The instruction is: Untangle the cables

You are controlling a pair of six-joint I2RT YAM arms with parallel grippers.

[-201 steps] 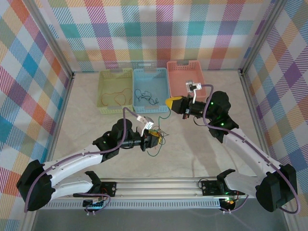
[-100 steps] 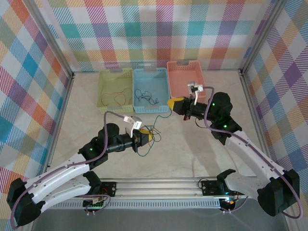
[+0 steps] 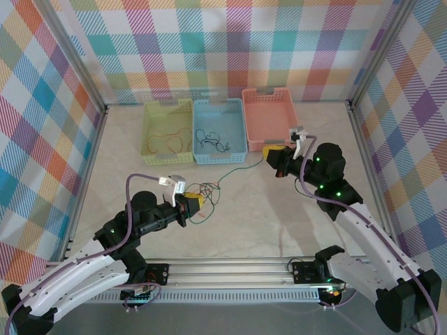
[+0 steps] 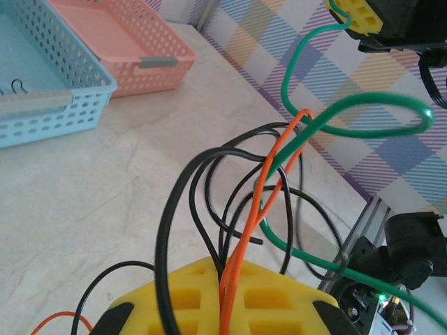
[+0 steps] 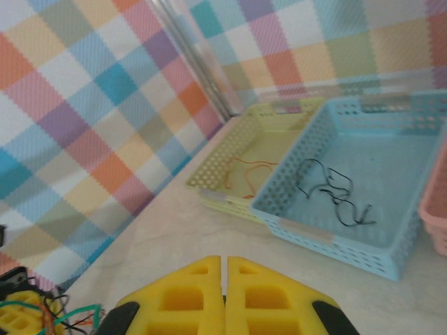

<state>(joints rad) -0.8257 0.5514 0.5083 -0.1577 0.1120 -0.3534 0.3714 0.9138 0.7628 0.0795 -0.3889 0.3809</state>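
While left fingers [image 4: 269,300] pinch the tangled cables [image 3: 208,190], right fingers [image 5: 181,296] pinch a green cable [image 4: 370,103].

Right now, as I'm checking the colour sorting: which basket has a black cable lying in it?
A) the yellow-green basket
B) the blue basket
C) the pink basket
B: the black cable lies curled on the floor of the blue basket, while the yellow-green basket beside it holds an orange-red cable.

Cables [image 3: 207,190] at left tool [image 3: 196,202], before baskets [image 3: 218,159].
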